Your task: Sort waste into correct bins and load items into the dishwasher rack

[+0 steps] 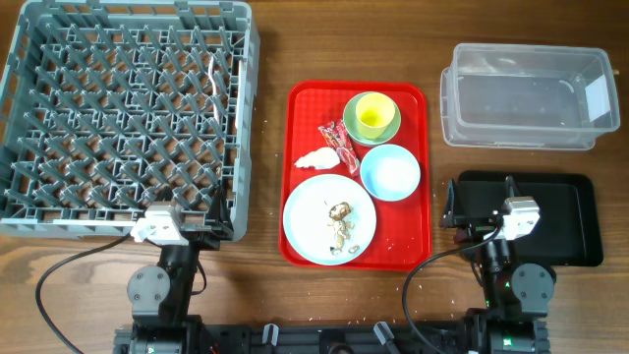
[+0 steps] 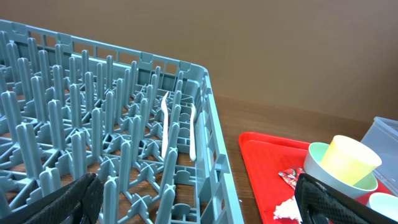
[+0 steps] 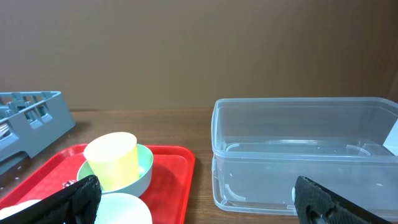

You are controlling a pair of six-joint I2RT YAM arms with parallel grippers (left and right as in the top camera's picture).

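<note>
- On the red tray (image 1: 307, 118) at table centre: yellow cup (image 1: 372, 115) stands upright inside the pale green bowl (image 1: 392, 132), in the tray's far right corner.
- Light blue bowl (image 1: 390, 171) sits just beside the green bowl, on the near side.
- Large plate (image 1: 307, 221) fills the tray's near end, with brownish food scraps (image 1: 340, 216) lying on its middle.
- Crumpled napkin (image 1: 316, 158) and red wrapper (image 1: 339, 144) lie just beside each other on the tray, between the plate and the green bowl.
- A few pale crumbs (image 1: 393, 241) lie on the plate, near its front edge.
- Dishwasher rack (image 1: 128, 108) is left of the tray. Two thin white strips (image 2: 165, 124) stand among its pegs near the right wall; cannot identify them.
- Clear tub (image 1: 526, 93) is far right, and the black bin (image 1: 565, 221) is nearer, right of the tray.
- Left gripper (image 2: 198, 186) hangs over the rack's near right corner, released, fingers (image 2: 74, 199) spread wide.
- Right gripper (image 3: 198, 186) hangs over the black bin's left end, released, fingers (image 3: 323, 199) spread wide.
</note>
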